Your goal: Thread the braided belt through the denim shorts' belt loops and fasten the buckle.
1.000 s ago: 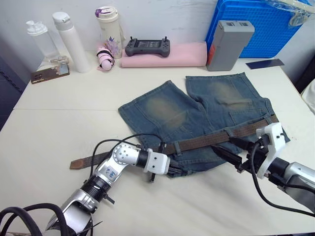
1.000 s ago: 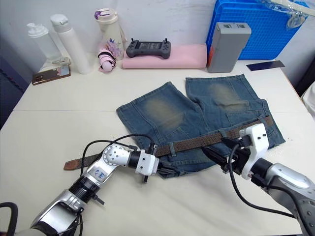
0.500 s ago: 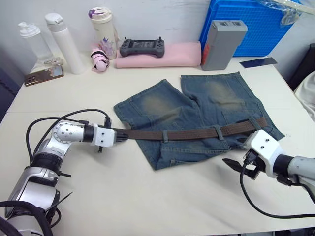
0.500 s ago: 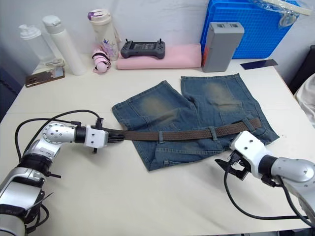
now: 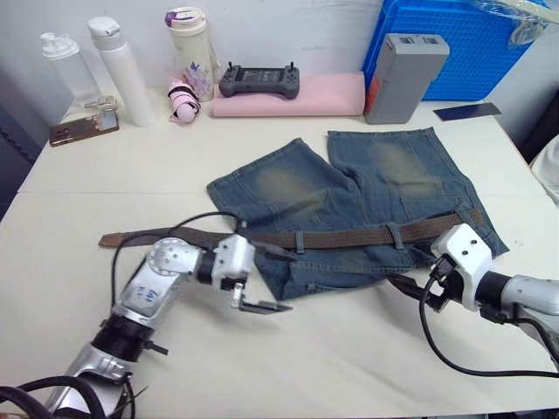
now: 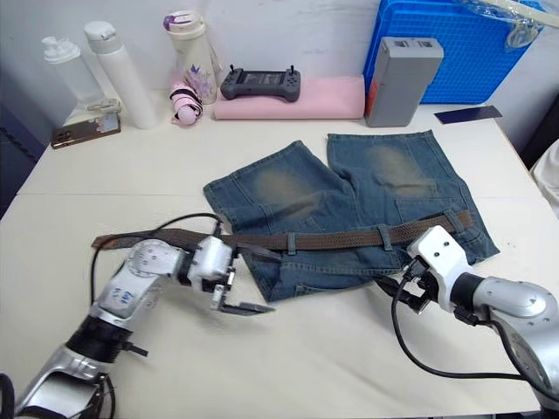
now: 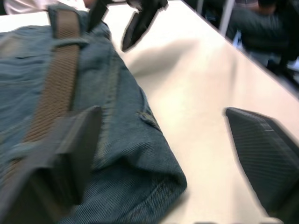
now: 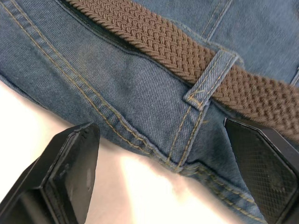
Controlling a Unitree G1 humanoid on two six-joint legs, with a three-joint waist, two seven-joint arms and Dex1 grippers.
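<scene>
So the denim shorts (image 5: pixel 349 205) are lying flat on the white surface (image 5: pixel 105 183), legs pointing away from me and the waistband on my side. The braided belt (image 5: pixel 349 237) runs along that waistband under a couple of belt loops (image 8: pixel 205 79), and its free tail (image 5: pixel 131 237) trails off the shorts to my left across the surface. Can't make out the buckle from here.

My left gripper (image 5: pixel 262 284) sits low at the near left corner of the shorts, spread wide with nothing in it. One finger is over the denim next to the belt, the other is out over bare surface.

My right gripper (image 5: pixel 403 284) is at the waistband edge further right, also gaping and empty. From the wrist I see a loop with the belt passing under it right between my fingers (image 8: pixel 70 172).

Along the far edge: two white bottles (image 5: pixel 122 65), a flowery tumbler (image 5: pixel 194 48), a black controller (image 5: pixel 261 81) on a pink rolled cloth (image 5: pixel 323 94), a grey box (image 5: pixel 403 74) and a blue crate (image 5: pixel 472 44).
</scene>
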